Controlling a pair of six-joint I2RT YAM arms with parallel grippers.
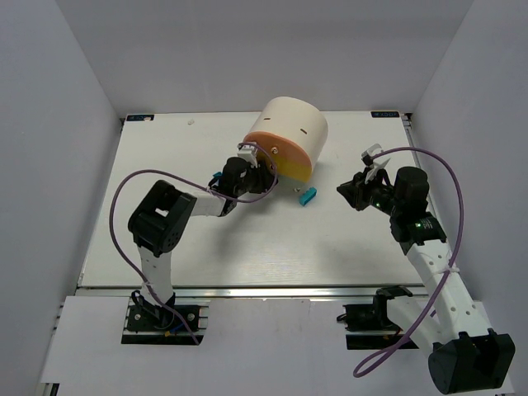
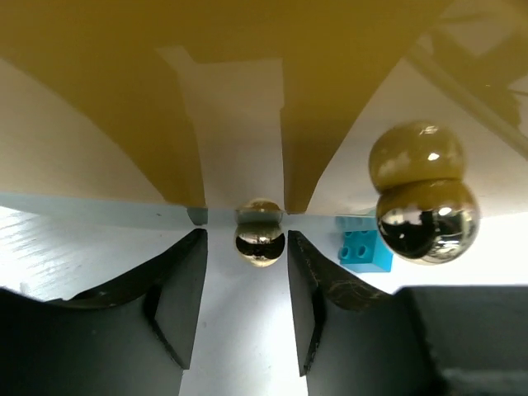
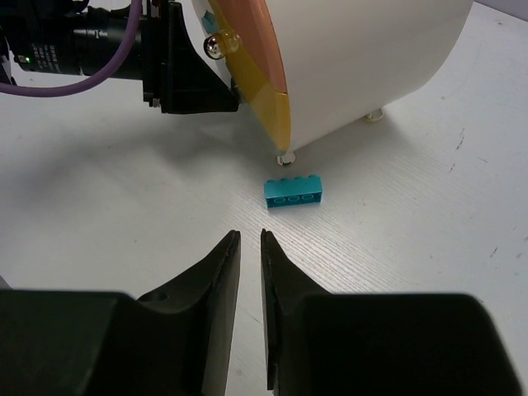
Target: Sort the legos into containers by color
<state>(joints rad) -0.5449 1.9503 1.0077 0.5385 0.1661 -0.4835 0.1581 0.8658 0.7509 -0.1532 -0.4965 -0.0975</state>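
Right now, your right gripper (image 3: 250, 247) has its fingers drawn almost together, with only a slim gap between them and nothing in it. Just ahead of those tips, and clear of them, a teal brick (image 3: 293, 192) lies flat on the white table (image 3: 429, 231). Beyond the brick stands the cream drum (image 3: 371, 66), with its orange and yellow drawer fronts. Your left gripper (image 2: 246, 247) is spread, and a small shiny knob (image 2: 260, 238) sits between its fingertips with a gap on either side. Past its right-hand finger, a larger-looking knob (image 2: 426, 216) projects from the yellow front (image 2: 124, 99).
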